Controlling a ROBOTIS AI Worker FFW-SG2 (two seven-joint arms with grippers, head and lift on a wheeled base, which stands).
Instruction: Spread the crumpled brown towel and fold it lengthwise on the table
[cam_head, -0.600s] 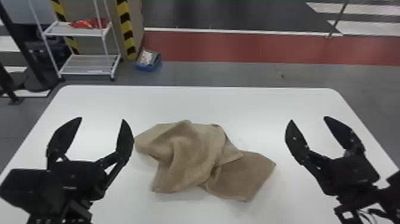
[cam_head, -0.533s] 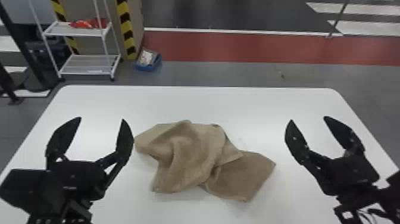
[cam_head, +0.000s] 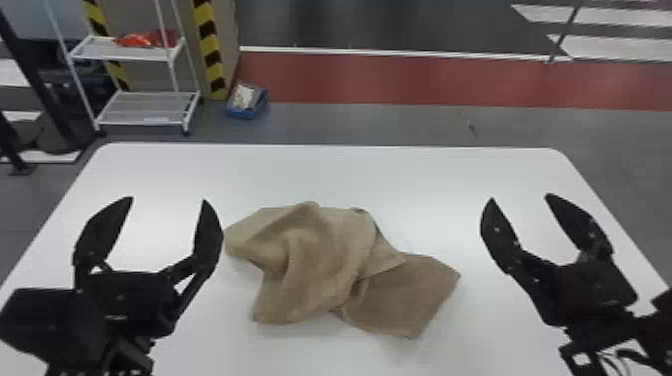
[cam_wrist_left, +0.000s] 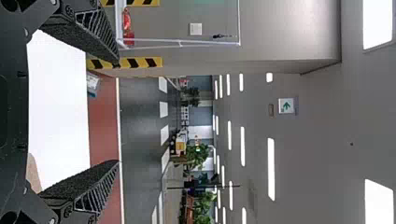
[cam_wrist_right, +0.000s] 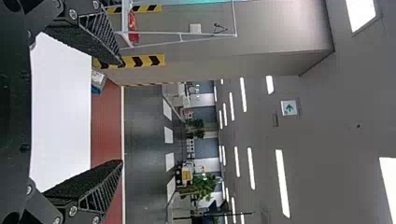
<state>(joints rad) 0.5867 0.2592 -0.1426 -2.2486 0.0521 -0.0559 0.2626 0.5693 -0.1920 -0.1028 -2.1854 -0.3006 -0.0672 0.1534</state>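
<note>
The brown towel (cam_head: 315, 260) lies crumpled near the middle of the white table (cam_head: 425, 175), bunched on its left with a flatter flap toward the right. My left gripper (cam_head: 168, 199) is held left of the towel, fingers spread with nothing between them. To the towel's right, my right gripper (cam_head: 520, 197) is also open and holds nothing. In the left wrist view the left gripper (cam_wrist_left: 118, 114) stands wide, and a bit of the towel (cam_wrist_left: 33, 172) shows near its base. The right gripper (cam_wrist_right: 123, 112) stands equally wide in the right wrist view.
Beyond the table's far left corner stands a white wire shelf (cam_head: 145, 107) with a red item (cam_head: 147, 39) on it. A blue box (cam_head: 246, 102) rests on the floor beside a pillar with yellow and black stripes (cam_head: 209, 47).
</note>
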